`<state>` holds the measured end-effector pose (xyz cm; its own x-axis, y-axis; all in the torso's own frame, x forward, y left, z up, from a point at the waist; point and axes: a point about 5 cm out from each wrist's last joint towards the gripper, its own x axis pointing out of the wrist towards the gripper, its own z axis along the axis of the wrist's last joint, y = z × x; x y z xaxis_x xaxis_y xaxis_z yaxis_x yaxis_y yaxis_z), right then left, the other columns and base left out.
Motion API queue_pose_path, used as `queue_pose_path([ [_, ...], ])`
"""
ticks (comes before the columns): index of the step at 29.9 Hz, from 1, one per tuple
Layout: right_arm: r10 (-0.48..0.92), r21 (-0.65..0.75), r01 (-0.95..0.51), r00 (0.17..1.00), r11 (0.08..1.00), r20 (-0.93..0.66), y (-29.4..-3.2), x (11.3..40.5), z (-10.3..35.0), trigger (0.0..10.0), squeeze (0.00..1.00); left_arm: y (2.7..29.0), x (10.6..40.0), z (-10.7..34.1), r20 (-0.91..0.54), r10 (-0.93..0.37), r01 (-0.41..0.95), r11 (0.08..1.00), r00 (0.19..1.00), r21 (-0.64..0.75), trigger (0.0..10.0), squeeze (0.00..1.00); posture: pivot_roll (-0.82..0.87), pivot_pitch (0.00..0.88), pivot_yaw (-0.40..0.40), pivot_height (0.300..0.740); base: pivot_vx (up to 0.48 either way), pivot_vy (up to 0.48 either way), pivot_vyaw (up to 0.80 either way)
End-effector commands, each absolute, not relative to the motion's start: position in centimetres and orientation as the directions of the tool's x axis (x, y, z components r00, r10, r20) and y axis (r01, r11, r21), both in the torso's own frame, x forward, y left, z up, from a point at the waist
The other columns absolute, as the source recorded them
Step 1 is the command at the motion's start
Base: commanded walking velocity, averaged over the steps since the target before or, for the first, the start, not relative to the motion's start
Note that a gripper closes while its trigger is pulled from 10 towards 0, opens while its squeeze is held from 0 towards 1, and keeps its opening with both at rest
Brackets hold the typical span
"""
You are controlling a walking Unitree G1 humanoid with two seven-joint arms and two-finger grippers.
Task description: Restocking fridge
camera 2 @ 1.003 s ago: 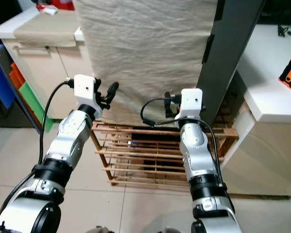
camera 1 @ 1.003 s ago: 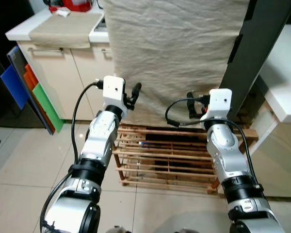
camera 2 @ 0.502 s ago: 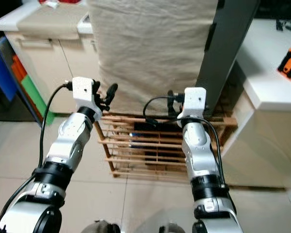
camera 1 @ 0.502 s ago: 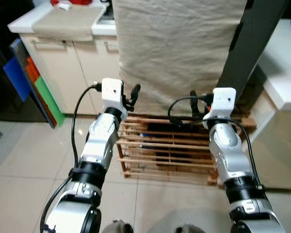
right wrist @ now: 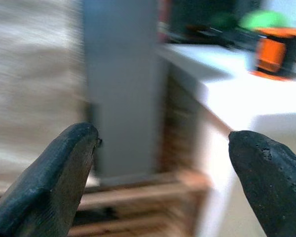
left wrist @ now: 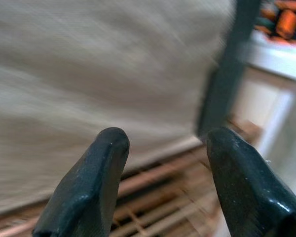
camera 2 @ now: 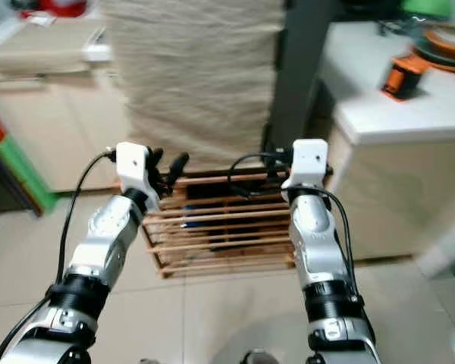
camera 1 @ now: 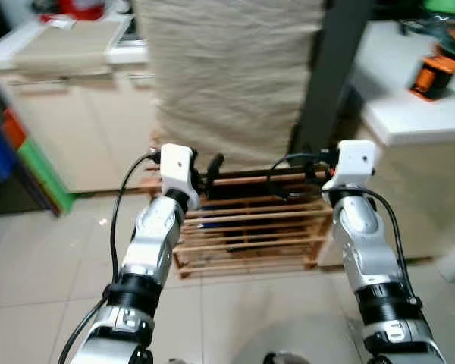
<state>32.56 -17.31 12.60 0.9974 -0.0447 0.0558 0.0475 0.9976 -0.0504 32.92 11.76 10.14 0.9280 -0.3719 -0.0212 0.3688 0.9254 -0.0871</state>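
**Both grippers empty, fridge yet to be found**

Left gripper (camera 1: 211,163) and right gripper (camera 1: 316,157) are held forward at chest height in the left eye view, above a low wooden rack (camera 1: 246,227) on the tiled floor; behind it hangs a beige cloth (camera 1: 227,68) beside a dark upright panel (camera 1: 330,68).

From the right eye view, a white counter (camera 2: 394,114) carrying an orange object (camera 2: 400,76) is seen to the right.

Through the left wrist view, the fingers (left wrist: 89,192) are spread with nothing between them; cloth and rack lie ahead, blurred.

By the right wrist view, wide-spread fingers (right wrist: 54,182) frame the panel and counter.

No fridge or stock can be identified; the step is judged to be an approach. Next, goods must be located and faced squarely before any reach.
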Motion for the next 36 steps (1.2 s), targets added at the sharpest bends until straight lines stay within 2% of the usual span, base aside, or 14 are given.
queue_pose_path([
  [1, -0.076, -0.053, 0.080, 0.995, 0.995, 0.061, -18.0, 32.2, 12.7, 10.0, 0.00, 12.6, 32.6, 9.7, -0.039, -0.358, 0.352, 0.929, 0.933, -0.116, 10.0, 0.00, -0.12, 0.000, 0.043, 0.740, 0.000, 0.000, -0.78],
  [5, -0.098, -0.075, 0.101, 0.994, 0.992, 0.044, -18.6, 31.6, 12.2, 10.0, 0.00, 11.9, 32.5, 9.7, -0.022, -0.359, 0.346, 0.913, 0.933, -0.214, 10.0, 0.00, -0.12, 0.000, 0.036, 0.740, 0.000, 0.000, -0.78],
  [9, -0.095, -0.095, 0.098, 0.995, 0.991, 0.037, -18.6, 31.4, 12.1, 10.0, 0.00, 11.4, 32.7, 9.8, -0.010, -0.378, 0.366, 0.903, 0.926, -0.225, 10.0, 0.00, -0.13, 0.000, 0.033, 0.740, 0.000, 0.000, -0.78],
  [18, -0.097, -0.132, 0.099, 0.995, 0.986, 0.022, -18.8, 31.3, 11.9, 10.0, 0.00, 9.3, 33.7, 10.6, 0.013, -0.460, 0.451, 0.865, 0.888, -0.221, 10.0, 0.00, -0.16, 0.000, 0.036, 0.740, 0.406, -0.216, -0.78],
  [22, -0.102, -0.140, 0.102, 0.995, 0.985, 0.013, -19.0, 31.1, 11.6, 10.0, 0.00, 9.7, 33.9, 9.8, -0.054, -0.443, 0.423, 0.879, 0.895, -0.219, 10.0, 0.00, -0.16, 0.000, 0.032, 0.740, 0.000, 0.000, -0.79],
  [28, -0.140, -0.150, 0.133, 0.989, 0.980, -0.041, -20.3, 29.5, 10.2, 10.0, 0.00, 12.0, 32.5, 6.7, -0.243, -0.393, 0.359, 0.917, 0.887, -0.173, 10.0, 0.00, -0.14, 0.000, 0.016, 0.740, 0.000, 0.000, -0.79],
  [31, -0.162, -0.159, 0.148, 0.983, 0.976, -0.084, -21.0, 28.3, 9.1, 10.0, 0.00, 12.0, 31.7, 6.4, -0.254, -0.420, 0.384, 0.906, 0.871, -0.178, 10.0, 0.00, -0.14, 0.000, 0.013, 0.740, 0.000, 0.000, -0.79],
  [36, -0.191, -0.157, 0.172, 0.975, 0.973, -0.115, -21.5, 27.5, 8.4, 10.0, 0.00, 12.4, 31.9, 6.9, -0.216, -0.406, 0.364, 0.907, 0.888, -0.209, 10.0, 0.00, -0.14, 0.000, 0.015, 0.740, 0.000, 0.000, -0.79],
])
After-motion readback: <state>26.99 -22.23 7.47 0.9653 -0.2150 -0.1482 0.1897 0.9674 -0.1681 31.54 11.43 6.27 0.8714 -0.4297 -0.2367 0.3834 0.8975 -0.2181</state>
